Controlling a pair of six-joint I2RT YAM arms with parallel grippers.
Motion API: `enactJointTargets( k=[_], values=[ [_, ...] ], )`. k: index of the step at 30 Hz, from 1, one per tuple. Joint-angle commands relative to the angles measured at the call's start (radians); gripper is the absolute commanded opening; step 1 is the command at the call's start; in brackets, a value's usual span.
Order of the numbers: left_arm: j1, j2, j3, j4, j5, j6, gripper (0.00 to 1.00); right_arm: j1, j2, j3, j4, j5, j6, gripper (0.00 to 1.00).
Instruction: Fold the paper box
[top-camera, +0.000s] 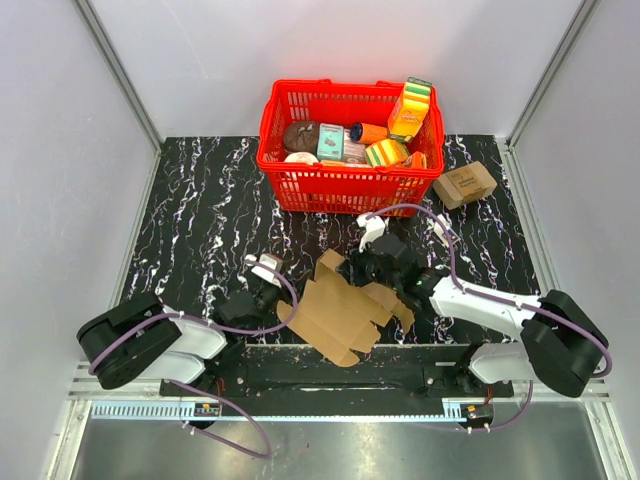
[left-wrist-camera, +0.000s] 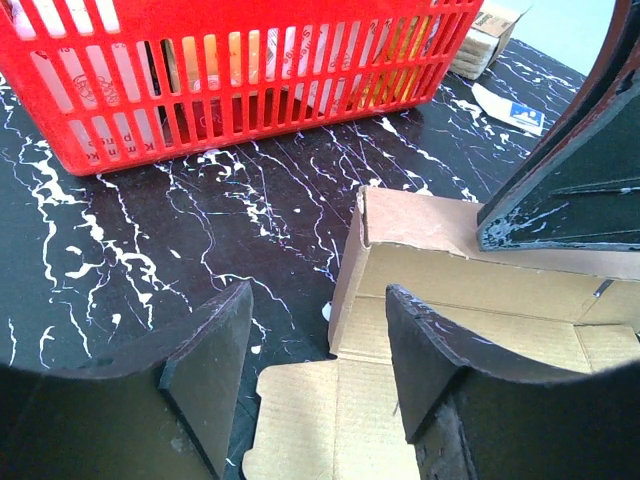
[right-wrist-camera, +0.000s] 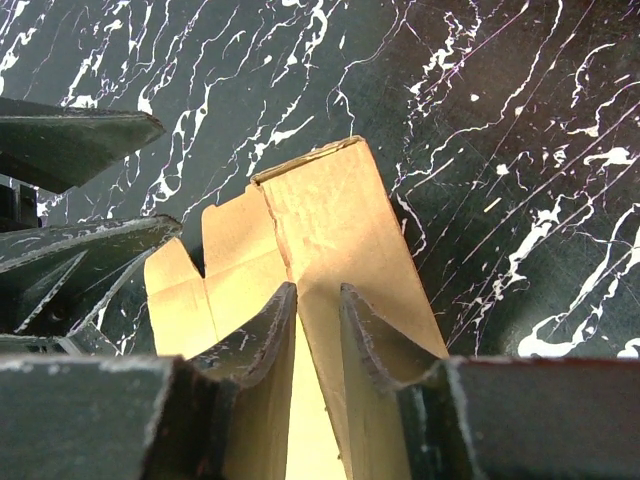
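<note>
Black white-veined marble table (top-camera: 200, 220) sits between plain grey walls (top-camera: 50, 150).

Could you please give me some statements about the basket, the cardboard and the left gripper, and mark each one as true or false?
1. The red basket stands farther from the arm bases than the paper box. True.
2. The paper box is fully folded and closed. False: it lies open, with its flaps spread out.
3. The left gripper has its jaws open. True.
4. The small brown carton lies inside the basket. False: it sits on the table, to the right of the basket.
</note>
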Motion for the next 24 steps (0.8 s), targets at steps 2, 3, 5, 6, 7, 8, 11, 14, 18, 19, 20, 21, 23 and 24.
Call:
enactJointTargets(
  k=[2, 3, 5, 6, 7, 8, 11, 14, 18, 19, 20, 21, 23, 24],
  values=[
    [-0.004, -0.012, 0.002, 0.176, -0.047, -0.002, 0.60, -0.008, -0.056, 0.051, -0.015, -0.002, -0.003, 0.31],
    [-0.004, -0.016, 0.000, 0.171, -0.048, -0.004, 0.59, -0.009, -0.063, 0.055, -0.019, -0.002, -0.003, 0.31],
    [-0.006, -0.038, 0.002, 0.156, -0.055, -0.005, 0.59, -0.008, -0.081, 0.058, -0.035, 0.009, -0.006, 0.32],
    [-0.004, -0.051, 0.002, 0.139, -0.059, -0.005, 0.59, -0.009, -0.090, 0.061, -0.042, 0.018, -0.008, 0.33],
    [-0.004, -0.076, 0.007, 0.119, -0.062, -0.005, 0.59, -0.008, -0.102, 0.064, -0.053, 0.025, -0.009, 0.33],
    [-0.004, -0.096, 0.014, 0.086, -0.067, -0.004, 0.59, -0.008, -0.113, 0.066, -0.062, 0.039, -0.009, 0.34],
    [-0.003, -0.159, 0.045, -0.032, -0.078, 0.006, 0.59, -0.008, -0.153, 0.066, -0.098, 0.081, -0.003, 0.36],
    [-0.003, -0.202, 0.068, -0.108, -0.085, 0.016, 0.59, -0.008, -0.190, 0.062, -0.139, 0.128, 0.012, 0.37],
    [-0.003, -0.205, 0.108, -0.179, -0.070, 0.019, 0.55, -0.008, -0.225, 0.032, -0.148, 0.150, 0.031, 0.37],
    [-0.003, -0.202, 0.111, -0.179, -0.064, 0.016, 0.54, -0.008, -0.225, 0.028, -0.142, 0.151, 0.029, 0.37],
    [-0.003, -0.197, 0.108, -0.176, -0.062, 0.012, 0.53, -0.008, -0.221, 0.029, -0.135, 0.154, 0.028, 0.37],
    [-0.003, -0.194, 0.106, -0.166, -0.064, 0.006, 0.52, -0.008, -0.212, 0.035, -0.128, 0.154, 0.023, 0.37],
    [-0.004, -0.183, 0.105, -0.151, -0.061, -0.002, 0.49, -0.008, -0.187, 0.046, -0.112, 0.145, 0.006, 0.37],
    [-0.004, -0.182, 0.105, -0.153, -0.061, -0.005, 0.47, -0.009, -0.172, 0.058, -0.102, 0.135, -0.006, 0.37]
  ],
)
